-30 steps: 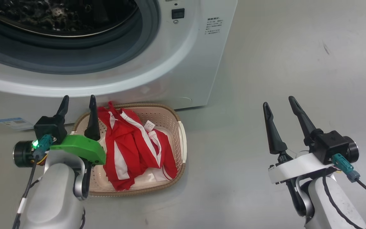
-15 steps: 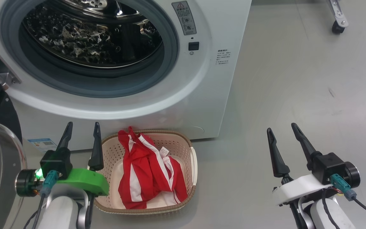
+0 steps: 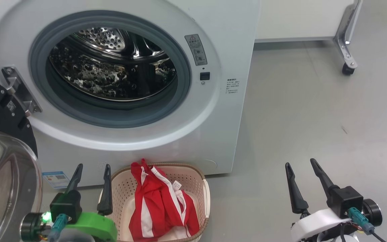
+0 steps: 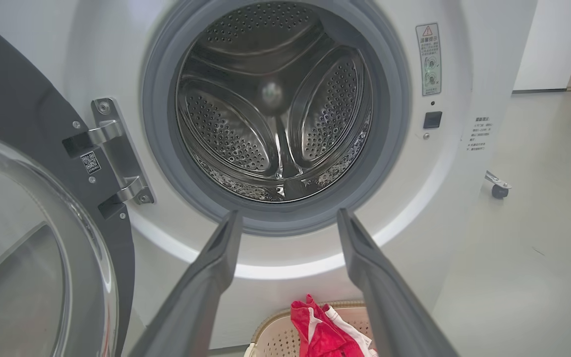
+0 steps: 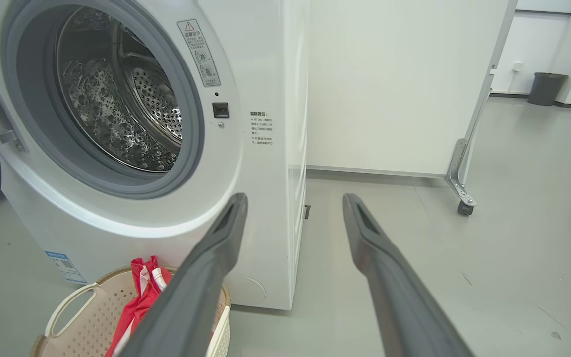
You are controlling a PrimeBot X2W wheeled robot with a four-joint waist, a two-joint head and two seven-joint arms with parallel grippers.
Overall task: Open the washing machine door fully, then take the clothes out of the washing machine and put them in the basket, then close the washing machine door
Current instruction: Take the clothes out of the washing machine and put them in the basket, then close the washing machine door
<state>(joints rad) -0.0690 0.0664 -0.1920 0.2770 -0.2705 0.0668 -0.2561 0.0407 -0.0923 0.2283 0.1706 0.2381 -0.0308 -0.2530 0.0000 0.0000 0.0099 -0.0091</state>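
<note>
- Right now the door [image 3: 8, 174] stands swung wide on the washer's [image 3: 213, 134] left side. It is held by a steel hinge [image 3: 18, 90], and its glass bowl bulges out into the room.
- The washer's mouth is open, with a grey seal [image 3: 180, 67] ringing a steel drum [image 3: 113, 74] of holes and paddles.
- The basket [image 3: 205, 198] sits on the floor [image 3: 297, 111] just before the washer's foot, under the mouth's lower edge.
- The clothes [image 3: 160, 205] lie heaped in the basket, with one red fold standing up above the back rim.
- The left gripper [image 3: 93, 168] hovers just beside the basket's left rim. Its fingers [image 4: 216, 267] are spread with nothing between them and point at the mouth's bottom edge.
- The door glass is near that gripper's outer side, so it has a narrow lane between the glass and the basket.
- The right gripper [image 3: 300, 163] hangs over bare floor, well apart from the basket's right edge. Its fingers [image 5: 221, 248] are spread too and hold nothing.
- Open grey floor runs off past the washer's right corner.
- A white panel on a caster [image 3: 346, 69] stands farther back on that side, well apart from both arms.
</note>
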